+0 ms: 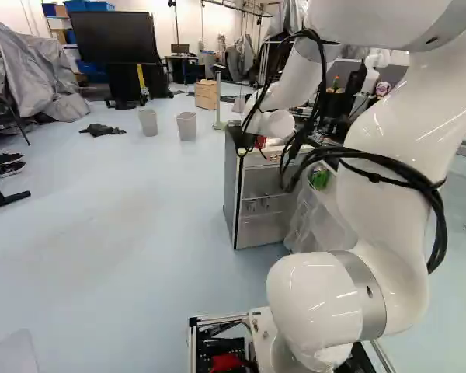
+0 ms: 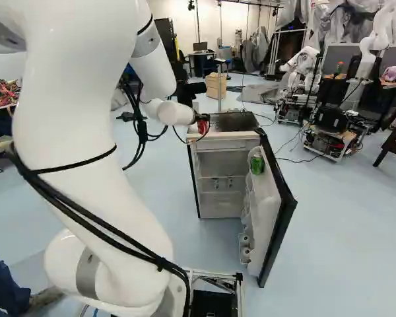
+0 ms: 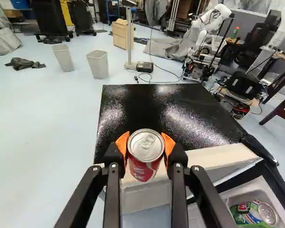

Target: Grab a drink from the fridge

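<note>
Upper middle, right base view: my tool (image 2: 203,123) clamps red can (image 3: 143,170) from both sides, near open fridge (image 2: 232,121); green can (image 2: 257,164) in its door (image 2: 266,201).

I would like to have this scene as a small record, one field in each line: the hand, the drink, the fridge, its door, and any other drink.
hand: black, both orange pads against the can, one from each side
drink held: red soda can, its top with the pull tab in sight
drink position: near the fridge's upper front edge
fridge: low, with a glossy black top
door: wide open
other drink: green can in the door rack
</note>
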Robot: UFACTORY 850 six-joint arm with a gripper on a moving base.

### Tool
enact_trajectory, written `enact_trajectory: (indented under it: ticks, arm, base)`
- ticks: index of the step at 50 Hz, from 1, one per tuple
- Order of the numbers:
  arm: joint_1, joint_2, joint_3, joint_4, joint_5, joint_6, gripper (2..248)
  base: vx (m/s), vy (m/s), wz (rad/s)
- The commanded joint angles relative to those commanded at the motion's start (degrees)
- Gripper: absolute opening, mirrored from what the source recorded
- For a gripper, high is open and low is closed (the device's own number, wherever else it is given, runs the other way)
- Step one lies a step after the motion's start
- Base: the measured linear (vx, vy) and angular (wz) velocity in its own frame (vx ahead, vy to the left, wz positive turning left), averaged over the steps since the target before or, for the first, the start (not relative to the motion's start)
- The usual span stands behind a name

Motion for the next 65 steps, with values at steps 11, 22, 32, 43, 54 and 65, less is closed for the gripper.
enact_trajectory:
  ticks: [11, 22, 32, 43, 54, 65]
  arm:
    - [-0.42, -1.69, -1.92, 0.0, -0.43, 0.0, 98]
    - [-0.7, -3.31, -3.79, 0.0, -1.63, 0.0, 98]
    - [-0.74, -3.8, -4.36, 0.0, -1.79, 0.0, 98]
    - [-0.74, -3.83, -4.4, 0.0, -1.79, 0.0, 98]
    - [-0.74, -3.83, -4.4, 0.0, -1.79, 0.0, 98]
    - [-0.74, -3.9, -4.4, 0.0, -1.79, 0.0, 98]
  base:
    - [0.0, 0.0, 0.0]
    - [0.0, 0.0, 0.0]
    - [0.0, 0.0, 0.0]
    - [0.0, 0.0, 0.0]
    - [0.0, 0.0, 0.0]
    - [0.0, 0.0, 0.0]
